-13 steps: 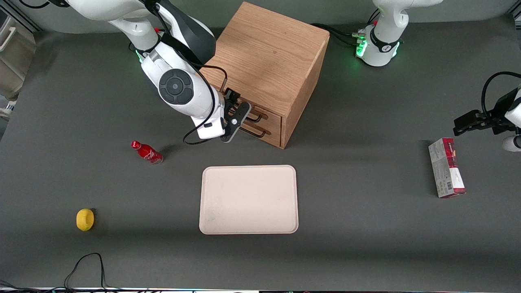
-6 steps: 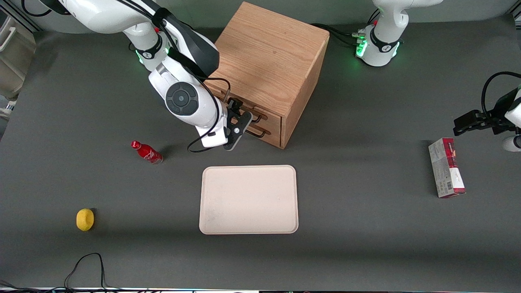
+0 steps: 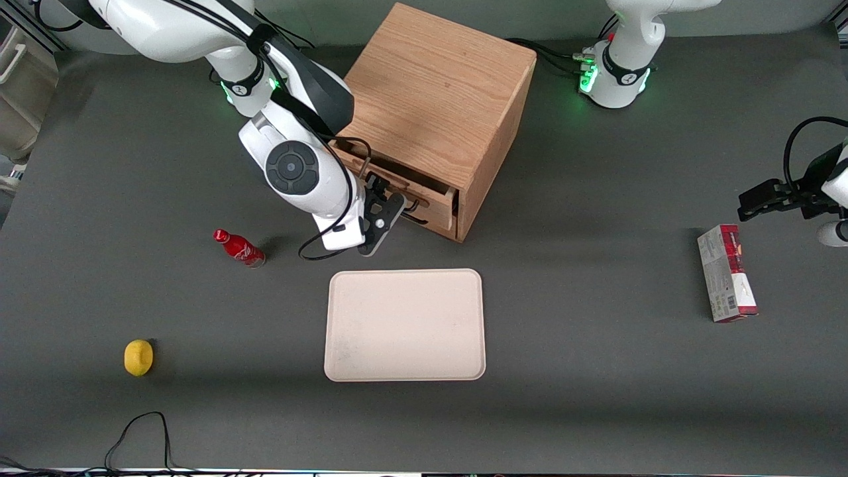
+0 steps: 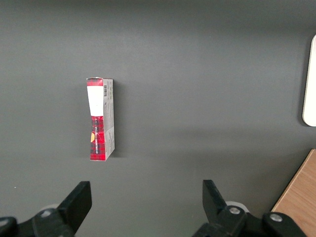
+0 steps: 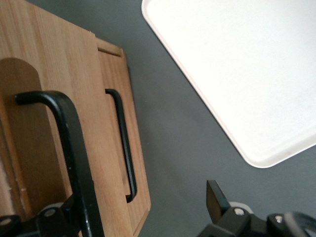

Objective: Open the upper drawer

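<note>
Front view: gripper [image 3: 384,207] at upper drawer [image 3: 404,192] handle [image 5: 74,148], drawer slightly out of cabinet [image 3: 437,99]; finger state indeterminate; pull axis perpendicular to cabinet front.

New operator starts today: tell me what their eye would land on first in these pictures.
First, the big oak cabinet farther from the camera than the pale tray, its upper drawer partly pulled out. The working arm's tool sits at that drawer's black handle. Next come small colour spots: a red bottle, a yellow lemon, and a red-and-white box toward the parked arm's end.
</note>
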Controlling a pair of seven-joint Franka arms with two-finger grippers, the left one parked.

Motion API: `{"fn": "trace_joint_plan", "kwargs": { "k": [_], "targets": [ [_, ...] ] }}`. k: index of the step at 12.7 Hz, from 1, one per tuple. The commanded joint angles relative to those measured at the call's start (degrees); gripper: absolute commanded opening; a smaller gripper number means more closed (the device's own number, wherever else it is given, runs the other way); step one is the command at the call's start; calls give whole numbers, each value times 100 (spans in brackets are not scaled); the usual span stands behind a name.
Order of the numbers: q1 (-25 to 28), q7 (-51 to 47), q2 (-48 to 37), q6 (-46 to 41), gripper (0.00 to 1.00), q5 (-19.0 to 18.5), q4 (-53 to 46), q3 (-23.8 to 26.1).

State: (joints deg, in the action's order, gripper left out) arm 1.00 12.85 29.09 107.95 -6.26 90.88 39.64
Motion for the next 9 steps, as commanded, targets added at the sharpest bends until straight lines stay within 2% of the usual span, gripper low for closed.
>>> {"fn": "trace_joint_plan", "kwargs": {
  "k": [1,9],
  "targets": [
    [14,130,281,-2,100,-156,-430,-106],
    [6,437,615,-2,100,-174,-1080,-598]
  ]
}}
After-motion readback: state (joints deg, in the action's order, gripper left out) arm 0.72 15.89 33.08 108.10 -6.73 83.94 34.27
